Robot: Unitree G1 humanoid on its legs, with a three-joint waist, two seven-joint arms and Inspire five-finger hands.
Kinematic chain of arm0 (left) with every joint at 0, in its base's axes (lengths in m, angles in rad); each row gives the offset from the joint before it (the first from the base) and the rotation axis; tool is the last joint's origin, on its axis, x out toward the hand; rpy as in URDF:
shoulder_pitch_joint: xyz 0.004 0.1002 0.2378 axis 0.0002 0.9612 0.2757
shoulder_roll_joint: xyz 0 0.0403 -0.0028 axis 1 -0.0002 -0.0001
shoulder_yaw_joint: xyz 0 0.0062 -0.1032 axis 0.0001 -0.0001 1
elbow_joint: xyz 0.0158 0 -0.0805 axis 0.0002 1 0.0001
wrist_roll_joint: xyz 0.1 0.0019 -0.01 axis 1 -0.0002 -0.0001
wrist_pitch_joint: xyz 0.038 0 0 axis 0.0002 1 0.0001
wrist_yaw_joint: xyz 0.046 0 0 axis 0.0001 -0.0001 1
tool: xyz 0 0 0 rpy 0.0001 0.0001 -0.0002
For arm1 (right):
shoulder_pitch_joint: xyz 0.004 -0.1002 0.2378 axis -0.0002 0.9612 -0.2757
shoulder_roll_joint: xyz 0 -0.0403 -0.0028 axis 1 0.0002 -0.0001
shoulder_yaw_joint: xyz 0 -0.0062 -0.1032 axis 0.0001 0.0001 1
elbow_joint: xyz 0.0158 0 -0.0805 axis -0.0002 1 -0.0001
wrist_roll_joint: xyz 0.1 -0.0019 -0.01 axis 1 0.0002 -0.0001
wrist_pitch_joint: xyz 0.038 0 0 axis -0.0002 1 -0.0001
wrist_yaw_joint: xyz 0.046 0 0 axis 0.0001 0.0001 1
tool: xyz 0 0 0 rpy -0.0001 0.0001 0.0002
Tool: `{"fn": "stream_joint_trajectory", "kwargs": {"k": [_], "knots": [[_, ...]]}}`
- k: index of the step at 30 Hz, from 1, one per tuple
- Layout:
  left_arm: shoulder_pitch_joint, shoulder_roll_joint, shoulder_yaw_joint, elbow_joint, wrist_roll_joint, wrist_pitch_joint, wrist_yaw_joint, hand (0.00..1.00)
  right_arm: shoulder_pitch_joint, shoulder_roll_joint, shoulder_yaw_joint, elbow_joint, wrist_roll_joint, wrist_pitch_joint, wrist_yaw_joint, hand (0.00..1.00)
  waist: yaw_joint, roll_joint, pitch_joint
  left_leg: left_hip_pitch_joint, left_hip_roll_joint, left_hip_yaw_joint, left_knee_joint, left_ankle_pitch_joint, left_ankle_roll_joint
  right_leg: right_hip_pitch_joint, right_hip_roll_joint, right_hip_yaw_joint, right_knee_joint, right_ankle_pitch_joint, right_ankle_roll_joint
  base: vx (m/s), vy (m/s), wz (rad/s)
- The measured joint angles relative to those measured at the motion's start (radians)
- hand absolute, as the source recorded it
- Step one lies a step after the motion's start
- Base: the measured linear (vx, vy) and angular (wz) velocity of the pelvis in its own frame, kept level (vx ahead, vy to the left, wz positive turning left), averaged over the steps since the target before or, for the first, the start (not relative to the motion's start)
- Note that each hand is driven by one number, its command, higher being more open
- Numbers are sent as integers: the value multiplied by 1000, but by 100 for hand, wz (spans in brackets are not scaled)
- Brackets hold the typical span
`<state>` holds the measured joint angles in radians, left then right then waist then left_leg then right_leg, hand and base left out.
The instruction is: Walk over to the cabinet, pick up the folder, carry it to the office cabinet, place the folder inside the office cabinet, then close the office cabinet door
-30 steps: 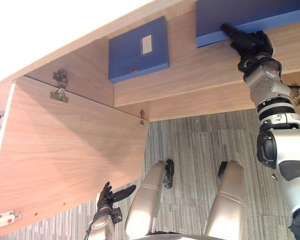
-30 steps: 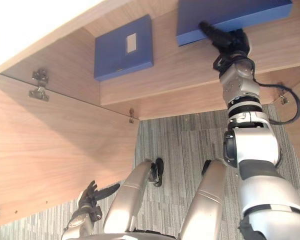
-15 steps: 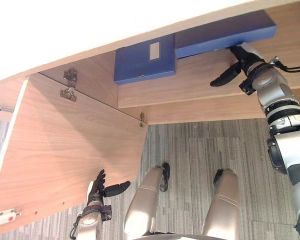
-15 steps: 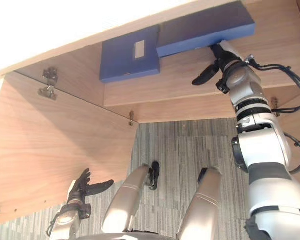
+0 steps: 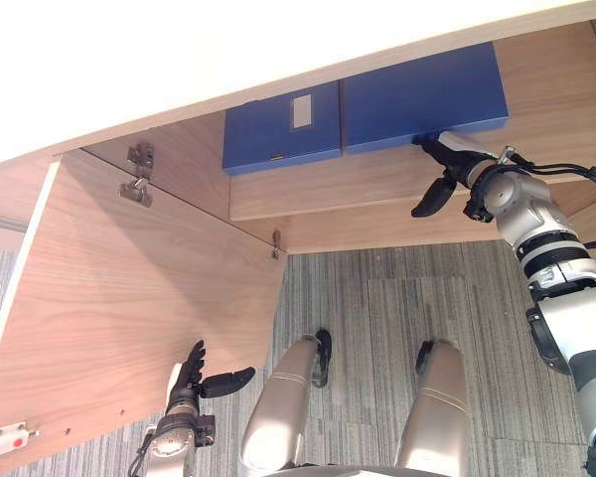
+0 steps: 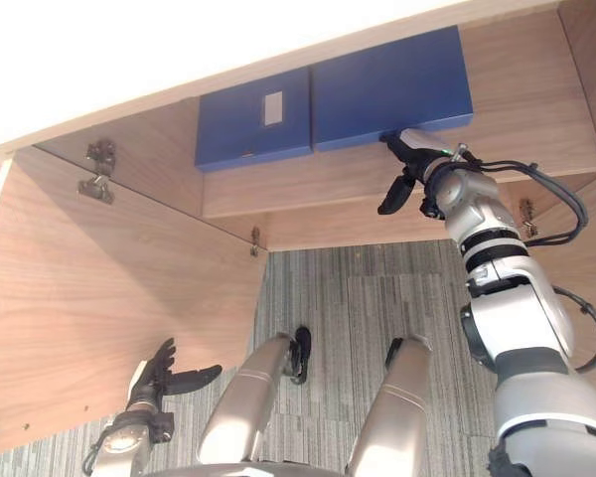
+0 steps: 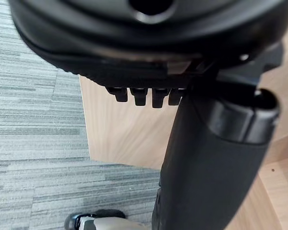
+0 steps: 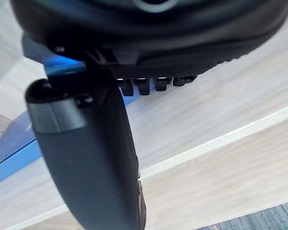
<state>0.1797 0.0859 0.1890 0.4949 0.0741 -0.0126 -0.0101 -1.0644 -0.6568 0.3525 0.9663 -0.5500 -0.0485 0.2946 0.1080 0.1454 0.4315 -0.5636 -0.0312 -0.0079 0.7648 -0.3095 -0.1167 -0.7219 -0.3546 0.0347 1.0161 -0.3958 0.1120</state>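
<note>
Grey striped carpet [image 5: 397, 298] is showing below the wooden shelf [image 5: 377, 189] of a light wood office cabinet, whose door [image 5: 129, 298] is standing open to the left of that shelf. On the shelf the plain blue rectangular folder [image 5: 422, 94] is lying flat just beside a white-labelled blue folder [image 5: 278, 124], and the right hand [image 5: 455, 167] is reaching to its near edge with fingers straight and thumb spread, gripping nothing, likely nudging it fully inside. Well below the shelf, the left hand [image 5: 194, 373] is hanging beside the door with fingers splayed and empty, seemingly waiting to swing it shut.
</note>
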Motion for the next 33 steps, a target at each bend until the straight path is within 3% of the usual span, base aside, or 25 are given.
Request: {"fn": "stream_joint_trajectory", "kwargs": {"k": [6,14,17,19,25,27,29,33], "knots": [[1,-29,-20,0,4,0,-2,100,32,-13,14,2,1,0,19,100,1,-22,-2,45,-5,1,-46,13,8,51,-7,-10,-52,16,9,24,17,-1],[0,-37,-20,28,6,-1,4,100,109,-7,10,10,2,9,29,100,0,-30,-6,161,0,1,-190,67,18,180,-4,-54,-202,73,16,38,25,-2],[-1,-36,-12,66,6,-1,19,100,179,49,-24,13,3,33,28,100,1,-47,-26,233,35,1,-290,105,13,263,36,-89,-327,127,7,82,8,-17],[-6,-36,-2,103,8,-1,33,100,233,120,-46,39,6,53,27,100,9,-70,-75,261,69,-6,-341,118,8,309,80,-109,-419,168,-2,99,11,-22],[-56,-71,-11,196,24,-4,32,100,423,288,-185,112,-8,105,-8,100,21,-111,-180,338,98,-41,-405,123,9,446,130,-156,-595,236,-1,88,28,-2],[-75,-75,-18,236,32,-6,33,100,502,353,-254,140,-20,114,-45,100,16,-112,-200,360,101,-42,-426,129,18,490,151,-156,-690,289,7,33,84,-26],[-90,-68,-16,276,45,-6,60,100,580,438,-347,174,6,128,-115,100,4,-117,-220,396,105,-17,-481,144,34,538,175,-114,-830,380,9,22,104,-61],[-109,-44,-15,336,55,-12,103,100,759,537,-536,187,150,137,-234,100,-26,-136,-243,462,98,25,-506,149,41,597,178,-75,-924,457,-2,-34,85,-50]]}}
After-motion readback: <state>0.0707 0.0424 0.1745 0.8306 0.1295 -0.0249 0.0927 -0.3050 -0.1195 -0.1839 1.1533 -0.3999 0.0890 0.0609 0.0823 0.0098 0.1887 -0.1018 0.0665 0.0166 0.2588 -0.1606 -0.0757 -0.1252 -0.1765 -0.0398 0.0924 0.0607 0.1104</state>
